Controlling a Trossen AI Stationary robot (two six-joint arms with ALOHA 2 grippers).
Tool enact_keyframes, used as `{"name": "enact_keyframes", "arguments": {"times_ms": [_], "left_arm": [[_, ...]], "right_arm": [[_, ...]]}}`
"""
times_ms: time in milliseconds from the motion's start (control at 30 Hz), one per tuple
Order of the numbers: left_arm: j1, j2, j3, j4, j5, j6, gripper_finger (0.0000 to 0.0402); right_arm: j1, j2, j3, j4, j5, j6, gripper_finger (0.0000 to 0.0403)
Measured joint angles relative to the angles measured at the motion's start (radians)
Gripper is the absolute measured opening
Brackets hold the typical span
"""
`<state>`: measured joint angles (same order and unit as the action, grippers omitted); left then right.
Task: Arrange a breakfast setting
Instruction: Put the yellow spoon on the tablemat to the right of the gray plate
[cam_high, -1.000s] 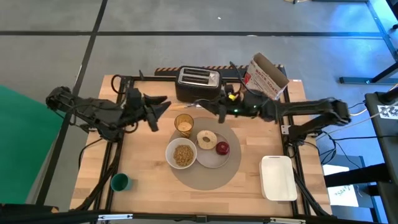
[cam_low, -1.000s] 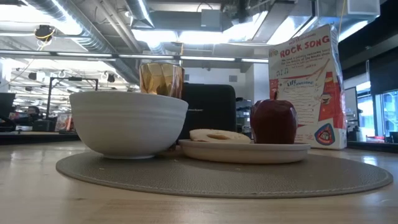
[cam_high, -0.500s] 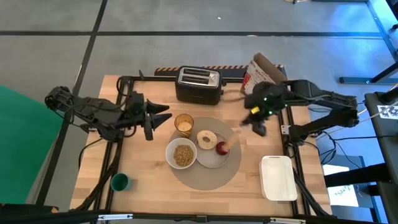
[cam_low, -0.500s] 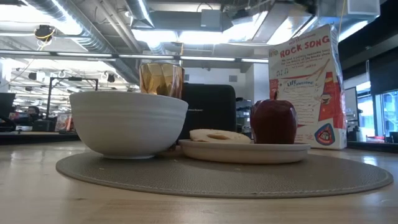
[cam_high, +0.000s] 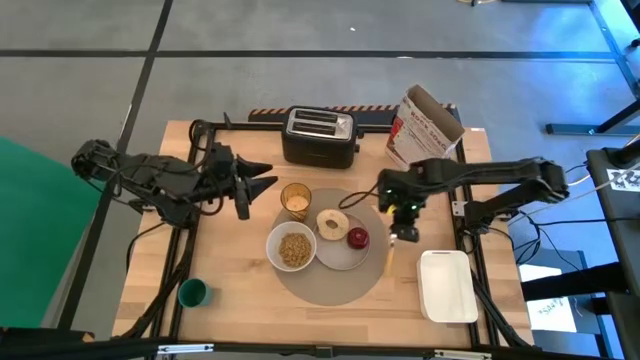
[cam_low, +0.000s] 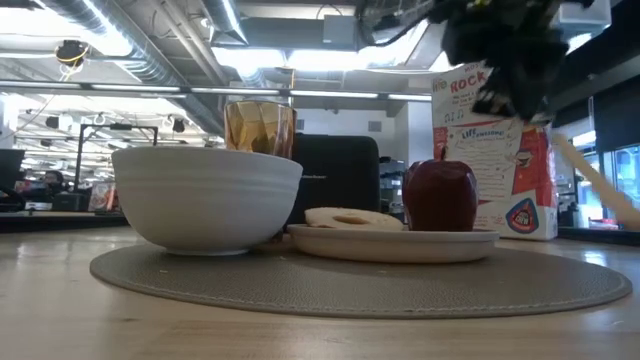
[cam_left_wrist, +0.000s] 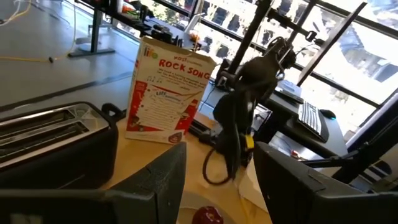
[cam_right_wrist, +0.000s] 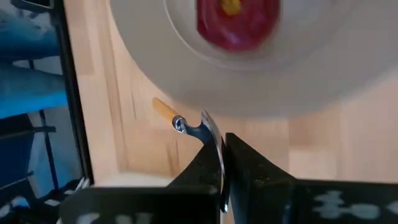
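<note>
The round grey placemat (cam_high: 330, 283) lies mid-table and carries the white bowl (cam_high: 291, 247) of cereal and the white plate (cam_high: 345, 256) with the bagel (cam_high: 332, 222) and red apple (cam_high: 358, 237). The amber tumbler (cam_high: 295, 199) stands at the mat's far edge. My right gripper (cam_high: 404, 230) is just right of the plate, shut on the orange-handled spoon (cam_high: 389, 257). My left gripper (cam_high: 262, 183) is open and empty, left of the tumbler. My right gripper pinches the spoon's metal bowl end (cam_right_wrist: 211, 134) between its two fingers. The fingers come from above, slanting down. The orange handle (cam_right_wrist: 163, 111) sticks out beyond the fingertips and slants down toward the table's near edge beside the placemat (cam_low: 600, 185). Whether its free end touches the table I cannot tell.
A black toaster (cam_high: 319, 135) and an open cereal box (cam_high: 425, 125) stand at the far edge. A white rectangular tray (cam_high: 447, 285) lies at the near right, a small green cup (cam_high: 192, 292) at the near left. There is bare wood left of the mat.
My right gripper has swung with the spoon from in front of the toaster toward the table's right, then toward the near edge, turning from level to pointing down beside the plate. The spoon's handle now points toward the near edge.
</note>
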<state>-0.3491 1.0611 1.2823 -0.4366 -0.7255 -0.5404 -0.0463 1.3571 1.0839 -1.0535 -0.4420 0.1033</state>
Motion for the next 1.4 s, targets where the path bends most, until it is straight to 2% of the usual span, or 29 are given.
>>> {"name": "enact_keyframes", "arguments": {"times_ms": [100,300,400,567,733,1067,1167,1400], "left_arm": [[0.027,0.000,0.000,0.000,0.026,0.000,0.0182],[0.064,0.000,0.000,-0.001,0.100,-0.007,0.0182],[0.066,0.000,0.000,-0.001,0.110,-0.007,0.0182],[0.064,0.000,0.000,-0.003,0.115,-0.034,0.0182],[0.064,0.000,0.000,-0.005,0.149,-0.056,0.0182],[0.047,0.000,0.000,-0.009,0.144,-0.060,0.0182],[0.047,0.000,0.000,-0.020,0.144,-0.060,0.0182],[0.046,0.005,0.000,-0.035,0.142,-0.060,0.0182]], "right_arm": [[0.000,0.064,-0.018,0.092,-0.021,-0.067,0.0000],[-0.013,0.189,-0.018,0.100,-0.026,-0.200,0.0000],[-0.037,0.222,-0.018,0.165,-0.041,-0.219,0.0000],[-0.102,0.232,-0.018,0.217,-0.056,-0.263,0.0000],[-0.178,0.232,-0.018,0.195,-0.081,-0.294,0.0000],[-0.192,0.232,-0.018,0.195,-0.096,-0.343,0.0003],[-0.192,0.232,-0.018,0.193,-0.087,-0.347,0.0027],[-0.192,0.232,-0.019,0.182,-0.037,-0.319,0.0140]]}}
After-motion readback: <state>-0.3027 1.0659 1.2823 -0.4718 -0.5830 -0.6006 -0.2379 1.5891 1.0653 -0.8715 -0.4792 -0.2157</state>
